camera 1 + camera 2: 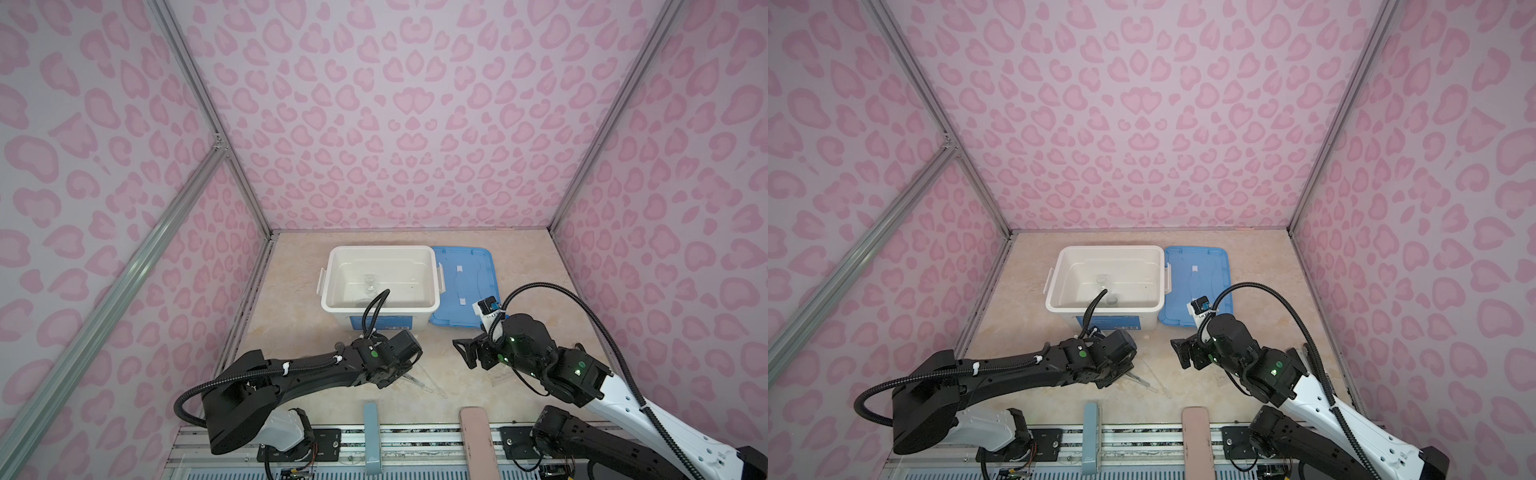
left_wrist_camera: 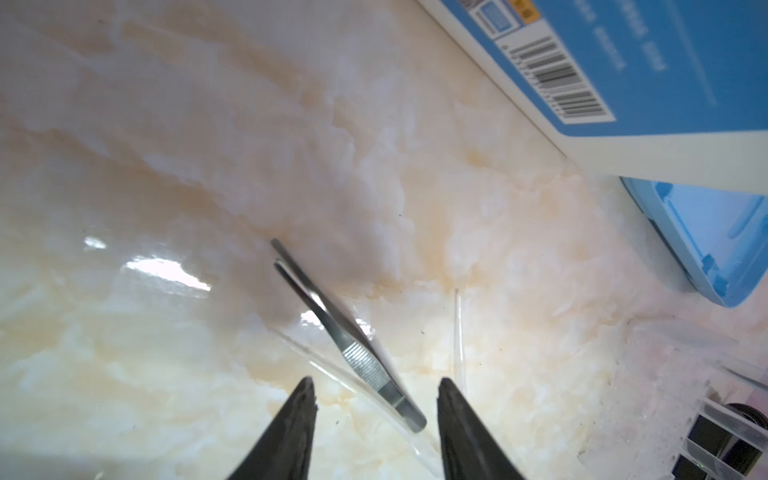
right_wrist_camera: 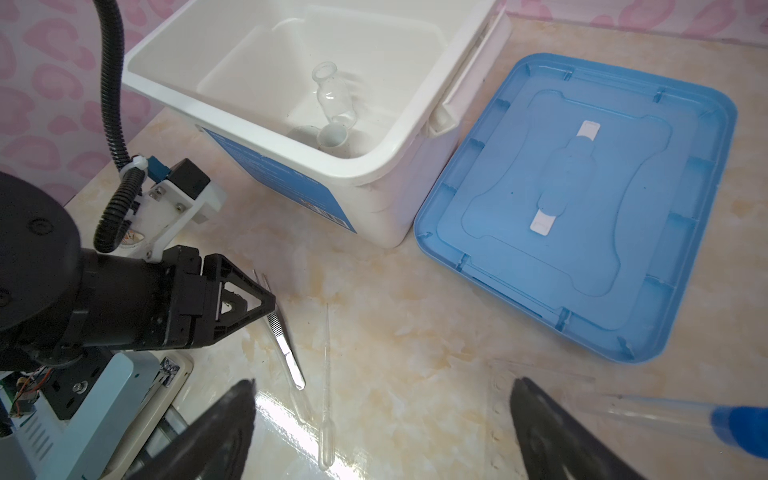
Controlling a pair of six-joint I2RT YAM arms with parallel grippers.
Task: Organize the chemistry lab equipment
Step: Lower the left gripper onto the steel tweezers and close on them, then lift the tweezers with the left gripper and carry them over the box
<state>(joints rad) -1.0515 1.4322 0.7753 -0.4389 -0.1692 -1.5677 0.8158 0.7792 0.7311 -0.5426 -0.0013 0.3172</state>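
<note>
Left claw (image 2: 377,380) is partly open and grips nothing; the metal tweezers (image 2: 361,357) lie flat on the desk (image 2: 187,166) between its 2 fingers, with a clear pipette (image 3: 327,374) just beside them. Right claw (image 3: 384,381) is wide open and empty over the desk near a blue-capped tube (image 3: 665,411); 1 glass flask (image 3: 332,91) and 1 tiny cup (image 3: 333,137) lie inside the white tub (image 3: 386,199), blue lid (image 3: 582,199) flat beside it. The tub's blue label (image 2: 665,70) shows a barcode (image 2: 557,79); its white print is too blurred to read.

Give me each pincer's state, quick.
Left pincer: open, astride the tweezers, not gripping them.
Right pincer: open, empty.
</note>
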